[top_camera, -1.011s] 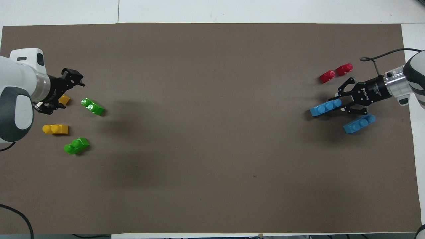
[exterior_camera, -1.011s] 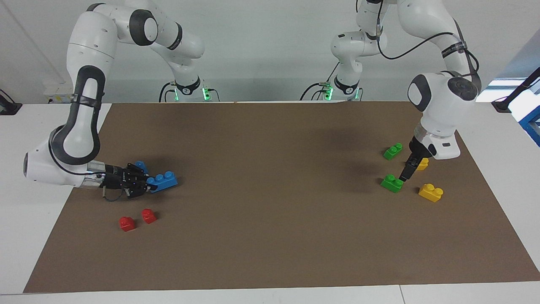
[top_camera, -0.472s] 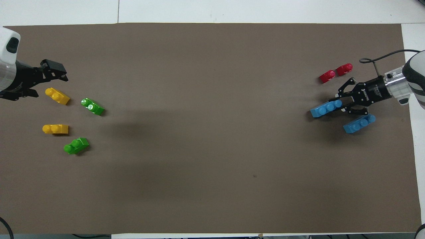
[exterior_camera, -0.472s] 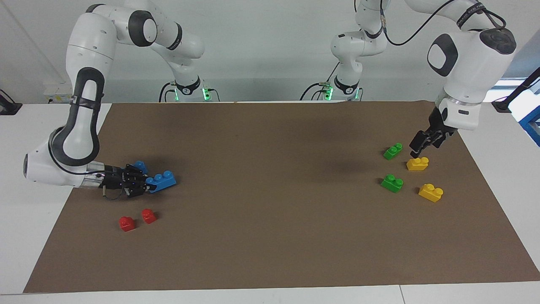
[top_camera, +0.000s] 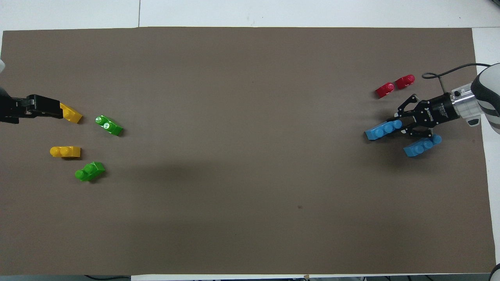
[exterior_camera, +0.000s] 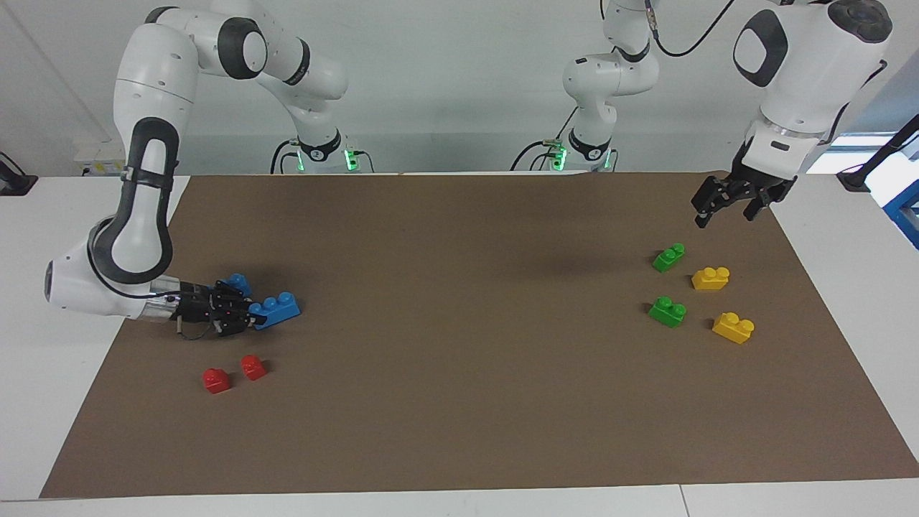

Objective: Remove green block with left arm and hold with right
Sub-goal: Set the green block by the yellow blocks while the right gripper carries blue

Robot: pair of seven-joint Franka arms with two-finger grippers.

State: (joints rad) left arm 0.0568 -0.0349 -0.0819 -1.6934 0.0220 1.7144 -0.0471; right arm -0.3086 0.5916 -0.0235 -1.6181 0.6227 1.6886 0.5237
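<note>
The green block (exterior_camera: 668, 311) (top_camera: 109, 125) lies free on the brown mat at the left arm's end. My left gripper (exterior_camera: 725, 214) (top_camera: 58, 111) hangs open and empty, high over the mat's edge; in the overhead view it covers part of a yellow brick (top_camera: 73, 115). At the right arm's end, my right gripper (exterior_camera: 251, 317) (top_camera: 395, 127) lies low on the mat. It is shut on the end of a blue three-stud brick (exterior_camera: 278, 309) (top_camera: 382, 130).
A second green brick (exterior_camera: 668, 257) (top_camera: 90, 171) and two yellow bricks (exterior_camera: 711, 278) (exterior_camera: 733, 327) lie around the green block. Another blue brick (exterior_camera: 237, 281) (top_camera: 422, 145) sits beside my right gripper. Two small red bricks (exterior_camera: 216, 380) (exterior_camera: 253, 367) lie farther out.
My left gripper, open throughout, has lifted away from the green block and drawn back toward the robots. The block stays where it lay. The right gripper keeps its hold.
</note>
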